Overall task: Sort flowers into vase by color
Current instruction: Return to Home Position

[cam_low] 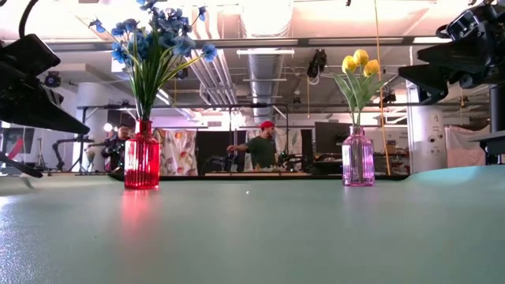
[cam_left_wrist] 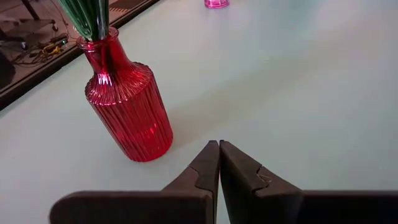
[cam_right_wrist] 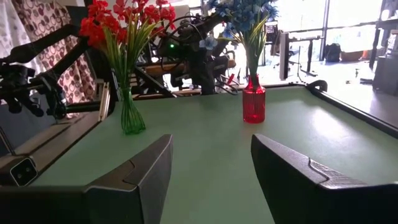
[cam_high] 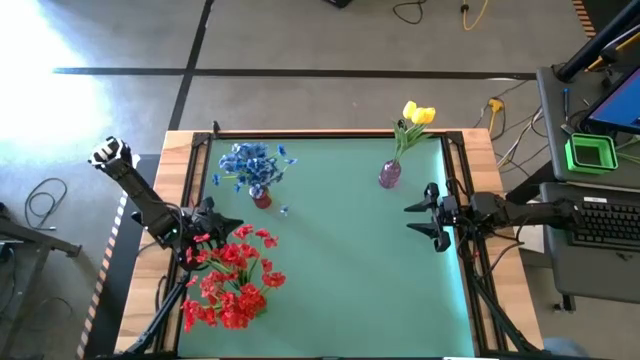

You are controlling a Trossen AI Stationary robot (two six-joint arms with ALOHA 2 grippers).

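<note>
Blue flowers (cam_high: 255,163) stand in a ribbed red vase (cam_left_wrist: 127,106) near the table's far left. Yellow buds (cam_high: 418,114) stand in a pink vase (cam_high: 390,175) at the far right. Red flowers (cam_high: 232,278) fill a green glass vase (cam_right_wrist: 130,118) at the near left; they are out of the low view. My left gripper (cam_left_wrist: 219,149) is shut and empty, hovering just short of the red vase, between it and the red flowers. My right gripper (cam_high: 412,218) is open and empty, near the table's right edge, below the pink vase in the high view.
A small blue bloom hangs over the green mat beside the red vase. Black rails (cam_high: 455,180) run along the table's left and right sides. Bare mat (cam_high: 350,270) spreads across the middle and near right. People stand in the room beyond the far edge (cam_low: 259,146).
</note>
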